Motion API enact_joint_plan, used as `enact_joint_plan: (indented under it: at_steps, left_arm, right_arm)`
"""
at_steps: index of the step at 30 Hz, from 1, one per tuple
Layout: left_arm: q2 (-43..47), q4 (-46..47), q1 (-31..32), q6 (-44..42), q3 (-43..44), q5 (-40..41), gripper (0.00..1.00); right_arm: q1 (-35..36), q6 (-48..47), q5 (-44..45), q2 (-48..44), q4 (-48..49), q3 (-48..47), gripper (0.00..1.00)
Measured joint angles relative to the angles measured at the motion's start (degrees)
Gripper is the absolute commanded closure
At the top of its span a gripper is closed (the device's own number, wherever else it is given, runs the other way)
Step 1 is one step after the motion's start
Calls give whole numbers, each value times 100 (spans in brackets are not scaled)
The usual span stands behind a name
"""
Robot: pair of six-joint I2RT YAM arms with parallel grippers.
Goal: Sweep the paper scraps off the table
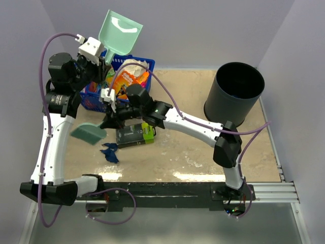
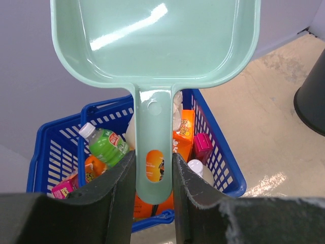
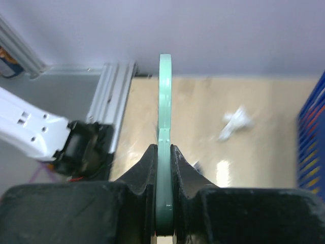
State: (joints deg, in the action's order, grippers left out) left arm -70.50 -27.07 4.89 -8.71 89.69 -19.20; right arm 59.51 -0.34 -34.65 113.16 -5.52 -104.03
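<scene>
Two tools clamped: left gripper (image 2: 154, 175) on dustpan (image 2: 152, 46), right gripper (image 3: 163, 152) on brush (image 3: 165, 91); broad table (image 1: 193, 147) right of scraps (image 1: 109, 152).

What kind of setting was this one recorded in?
Probably a robot lab test cell, not a home: plain pale walls box in the table, an aluminium mounting rail edges it, and a blue basket and black bin look staged.
</scene>
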Motion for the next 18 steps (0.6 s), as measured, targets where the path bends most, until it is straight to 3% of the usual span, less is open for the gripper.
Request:
enact_joint_plan:
  at_steps: [6,18]
  left_arm:
    - [0,-107,0,-201,354,105,100]
    - [-107,-476,0,-546,979,175,100]
  right_arm:
    - [9,-1335,273,398,358,-592,100]
    - [201,-4089,1917,2551,647,-1840,100]
